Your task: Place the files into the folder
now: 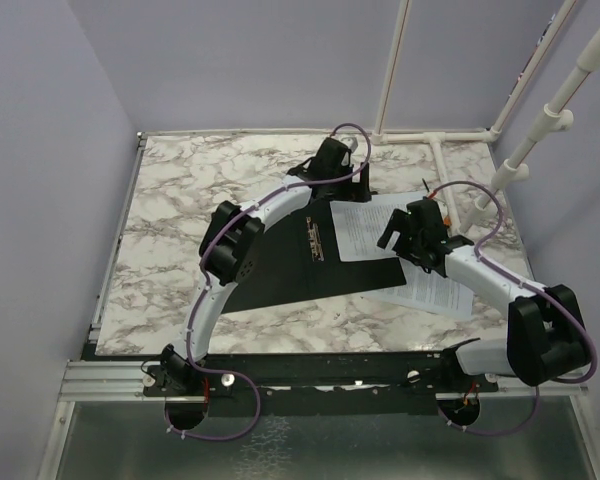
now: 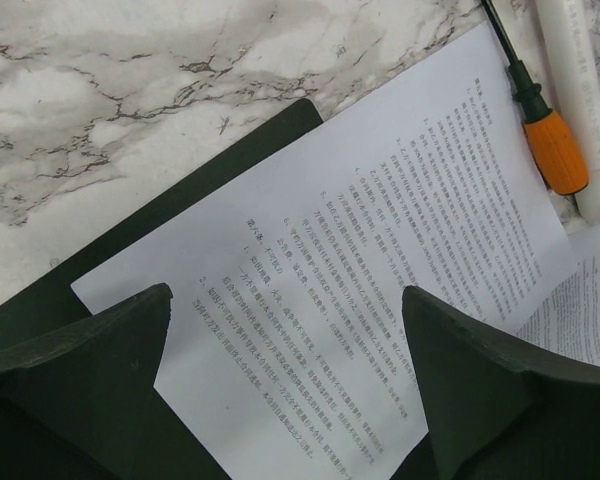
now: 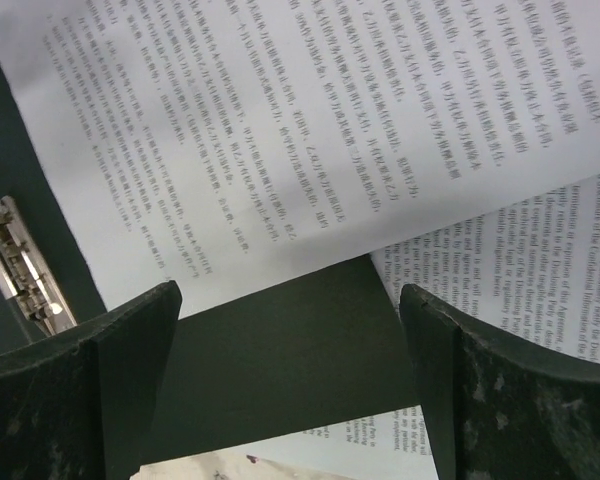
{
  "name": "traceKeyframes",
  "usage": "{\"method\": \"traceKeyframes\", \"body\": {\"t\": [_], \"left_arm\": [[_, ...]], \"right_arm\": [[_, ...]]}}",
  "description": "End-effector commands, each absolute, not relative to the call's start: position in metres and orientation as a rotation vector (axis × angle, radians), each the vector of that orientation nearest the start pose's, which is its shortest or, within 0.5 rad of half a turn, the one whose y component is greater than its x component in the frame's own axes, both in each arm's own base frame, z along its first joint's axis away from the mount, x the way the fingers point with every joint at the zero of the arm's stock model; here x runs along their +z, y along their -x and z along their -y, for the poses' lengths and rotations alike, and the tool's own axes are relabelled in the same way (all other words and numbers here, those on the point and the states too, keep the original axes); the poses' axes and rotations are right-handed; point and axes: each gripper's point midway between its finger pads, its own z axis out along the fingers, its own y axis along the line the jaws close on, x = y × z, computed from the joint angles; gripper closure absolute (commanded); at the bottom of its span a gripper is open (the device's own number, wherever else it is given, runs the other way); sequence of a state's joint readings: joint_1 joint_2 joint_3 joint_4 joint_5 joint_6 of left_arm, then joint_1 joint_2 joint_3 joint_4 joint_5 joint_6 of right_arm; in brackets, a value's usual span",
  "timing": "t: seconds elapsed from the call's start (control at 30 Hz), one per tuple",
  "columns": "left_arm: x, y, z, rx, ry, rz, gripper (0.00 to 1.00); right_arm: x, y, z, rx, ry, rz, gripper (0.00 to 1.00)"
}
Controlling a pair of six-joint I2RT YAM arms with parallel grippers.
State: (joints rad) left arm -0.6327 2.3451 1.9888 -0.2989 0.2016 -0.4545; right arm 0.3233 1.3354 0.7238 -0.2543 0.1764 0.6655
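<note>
The folder [image 1: 290, 270] lies open on the marble table, black inner faces up, its metal clip [image 3: 25, 270] along the spine. One printed sheet [image 1: 365, 228] rests on the folder's right half. A second sheet [image 1: 438, 293] lies to the right, with the folder's corner [image 3: 280, 350] over part of it. My left gripper [image 1: 342, 170] hovers open above the far end of the first sheet [image 2: 360, 280], holding nothing. My right gripper [image 1: 410, 235] hangs open over the folder's corner, between the first sheet [image 3: 310, 130] and the second sheet [image 3: 540, 260], and holds nothing either.
A screwdriver [image 2: 555, 150] with an orange handle lies just beyond the first sheet at the far right, next to a white pipe frame [image 2: 590, 100]. Purple walls close in the table on the left and at the back.
</note>
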Motion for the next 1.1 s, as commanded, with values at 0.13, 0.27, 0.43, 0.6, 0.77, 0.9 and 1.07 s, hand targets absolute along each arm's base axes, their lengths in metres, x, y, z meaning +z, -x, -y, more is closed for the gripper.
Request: {"method": "traceKeyframes", "body": {"t": [0.13, 0.27, 0.43, 0.6, 0.77, 0.9, 1.07], "left_arm": [[0.059, -0.457, 0.416, -0.82, -0.405, -2.381, 0.01], [0.048, -0.45, 0.411, -0.801, -0.405, -2.414, 0.01], [0.041, -0.446, 0.403, -0.768, -0.381, -2.443, 0.01], [0.033, -0.439, 0.399, -0.761, -0.36, -2.481, 0.01], [0.032, -0.43, 0.394, -0.75, -0.349, -2.504, 0.01], [0.033, -0.423, 0.388, -0.736, -0.342, -2.517, 0.01], [0.029, -0.411, 0.379, -0.71, -0.334, -2.544, 0.01]], "right_arm": [[0.056, -0.321, -0.133, 0.468, -0.505, -2.407, 0.05], [0.046, -0.317, -0.144, 0.546, -0.521, -2.444, 0.05], [0.034, -0.312, -0.152, 0.601, -0.558, -2.467, 0.05], [0.021, -0.31, -0.155, 0.622, -0.604, -2.485, 0.05], [0.013, -0.31, -0.156, 0.64, -0.668, -2.473, 0.05], [0.008, -0.311, -0.154, 0.636, -0.712, -2.458, 0.05], [0.004, -0.31, -0.151, 0.623, -0.758, -2.445, 0.05]]}}
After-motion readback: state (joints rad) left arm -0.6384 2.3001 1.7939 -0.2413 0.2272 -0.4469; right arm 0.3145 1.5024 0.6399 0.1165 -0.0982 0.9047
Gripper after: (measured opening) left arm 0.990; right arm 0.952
